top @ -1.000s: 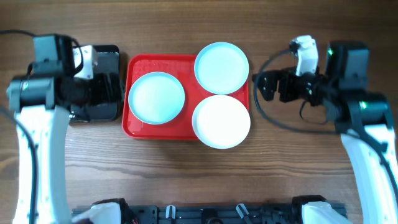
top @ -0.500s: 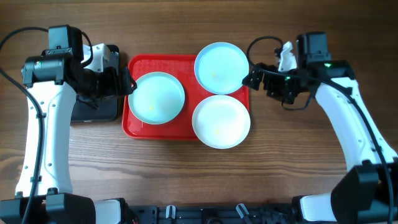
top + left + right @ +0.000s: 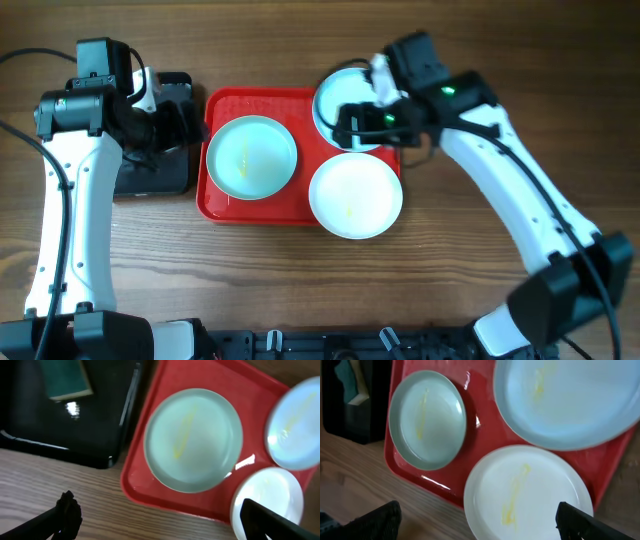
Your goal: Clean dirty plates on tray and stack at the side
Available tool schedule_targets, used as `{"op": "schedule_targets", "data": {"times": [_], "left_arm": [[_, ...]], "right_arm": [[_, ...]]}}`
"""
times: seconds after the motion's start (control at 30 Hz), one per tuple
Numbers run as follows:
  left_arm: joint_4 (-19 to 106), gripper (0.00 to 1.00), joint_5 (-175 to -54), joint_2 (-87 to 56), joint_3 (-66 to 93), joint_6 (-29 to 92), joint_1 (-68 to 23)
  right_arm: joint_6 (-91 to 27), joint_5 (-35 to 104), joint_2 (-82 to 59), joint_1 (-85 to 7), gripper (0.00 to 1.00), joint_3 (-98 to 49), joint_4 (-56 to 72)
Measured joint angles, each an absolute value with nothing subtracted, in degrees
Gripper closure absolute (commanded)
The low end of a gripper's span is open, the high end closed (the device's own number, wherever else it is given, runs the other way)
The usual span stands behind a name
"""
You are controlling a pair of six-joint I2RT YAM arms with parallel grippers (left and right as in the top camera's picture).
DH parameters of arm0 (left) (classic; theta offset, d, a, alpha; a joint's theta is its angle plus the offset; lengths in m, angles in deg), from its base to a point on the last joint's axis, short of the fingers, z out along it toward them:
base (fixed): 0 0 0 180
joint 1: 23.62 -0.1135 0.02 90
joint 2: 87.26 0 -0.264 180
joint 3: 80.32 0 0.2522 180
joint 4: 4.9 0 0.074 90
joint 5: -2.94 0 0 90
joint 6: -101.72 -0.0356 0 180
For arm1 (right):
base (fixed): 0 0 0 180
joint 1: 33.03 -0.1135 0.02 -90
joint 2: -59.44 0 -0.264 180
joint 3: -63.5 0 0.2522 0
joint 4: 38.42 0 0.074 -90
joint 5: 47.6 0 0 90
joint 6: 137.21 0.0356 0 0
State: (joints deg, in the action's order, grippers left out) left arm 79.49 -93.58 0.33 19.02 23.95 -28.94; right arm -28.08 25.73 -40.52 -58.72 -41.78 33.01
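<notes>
Wrist views plainly show streaked plates (image 3: pixel 427 420)

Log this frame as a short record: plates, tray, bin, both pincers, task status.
plates: three on the tray: left plate, upper right plate, lower right plate
overhang: both right plates reach past the tray's rim
dirt: a yellow streak on each plate
black bin: left of the tray, sponge inside
left pincer: open, empty, by the bin's tray-side edge
right pincer: open, empty, above the upper right plate
stacked at side: none
</notes>
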Motion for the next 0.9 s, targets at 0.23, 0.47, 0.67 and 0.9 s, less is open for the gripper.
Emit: {"op": "schedule_targets", "data": {"times": [0.23,0.47,0.67,0.9], "left_arm": [[78.4,0.0,-89.2,0.3,19.0,26.2,-30.6],[76.5,0.0,-87.7,0.3,19.0,26.3,-31.1],[75.9,0.0,-86.8,0.3,19.0,26.4,-32.0],[75.9,0.0,-86.6,0.3,19.0,26.5,-35.5]], "right_arm": [[-28.0,27.0,-52.0,-64.6,0.75,-46.3,21.4],[-26.5,27.0,-61.5,-67.8,0.85,-46.3,16.7],[-23.7,29.2,-64.7,-70.1,0.75,-46.3,15.4],[-21.3,34.2,-66.0,-70.8,0.65,-46.3,15.1]]}}
